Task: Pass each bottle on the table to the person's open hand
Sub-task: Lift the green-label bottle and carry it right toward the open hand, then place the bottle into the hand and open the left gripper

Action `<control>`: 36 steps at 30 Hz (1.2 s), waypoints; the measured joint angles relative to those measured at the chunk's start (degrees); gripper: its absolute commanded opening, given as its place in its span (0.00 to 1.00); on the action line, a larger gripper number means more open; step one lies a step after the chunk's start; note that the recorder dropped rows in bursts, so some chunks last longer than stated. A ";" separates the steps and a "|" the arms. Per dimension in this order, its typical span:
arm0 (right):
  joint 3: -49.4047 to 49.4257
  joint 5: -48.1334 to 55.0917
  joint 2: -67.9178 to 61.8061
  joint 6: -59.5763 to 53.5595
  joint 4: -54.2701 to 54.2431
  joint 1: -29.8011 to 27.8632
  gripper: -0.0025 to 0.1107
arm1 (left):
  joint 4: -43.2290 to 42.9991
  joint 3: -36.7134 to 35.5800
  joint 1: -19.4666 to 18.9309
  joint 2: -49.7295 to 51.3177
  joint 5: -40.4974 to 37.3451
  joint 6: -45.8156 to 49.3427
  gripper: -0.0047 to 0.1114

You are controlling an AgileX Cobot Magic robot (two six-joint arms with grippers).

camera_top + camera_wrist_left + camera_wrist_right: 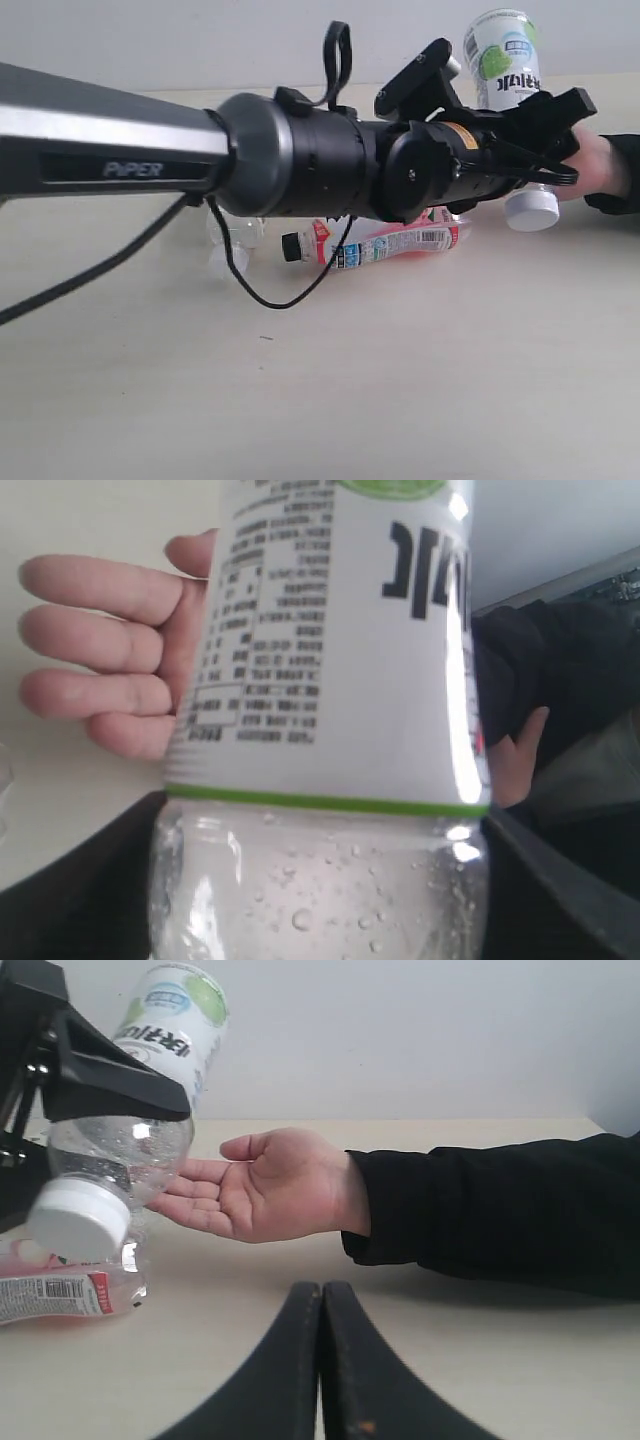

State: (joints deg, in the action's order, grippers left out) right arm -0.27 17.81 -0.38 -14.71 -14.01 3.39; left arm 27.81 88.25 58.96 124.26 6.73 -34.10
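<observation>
**Behind the Work: a Wall, a Sleeve, a Grey Strip**

A plain pale wall [150, 40] closes the far side of the scene, unmarked and evenly lit, whitish with a faint grey cast. From the right comes a black sleeve [500, 1210], long and softly creased, lying low and reaching leftward; its cuff ends at the wrist. In the left wrist view the same dark cloth bunches into folds. Behind it, against the wall, runs a slanted grey strip [590, 575] with something dark and cluttered just beside it, too blurred to name.

Bottle [320, 880] clear glossy plastic; table [400, 380] matt, perhaps wood.
</observation>
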 measured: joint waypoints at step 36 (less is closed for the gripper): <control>0.00 0.00 0.00 0.00 0.00 0.00 0.02 | 4.47 10.21 -0.65 12.02 -1.73 -0.77 0.17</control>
State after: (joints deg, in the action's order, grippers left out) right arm -0.27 17.81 -0.38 -14.71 -14.01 3.39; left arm 32.27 98.45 58.30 136.28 5.00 -34.87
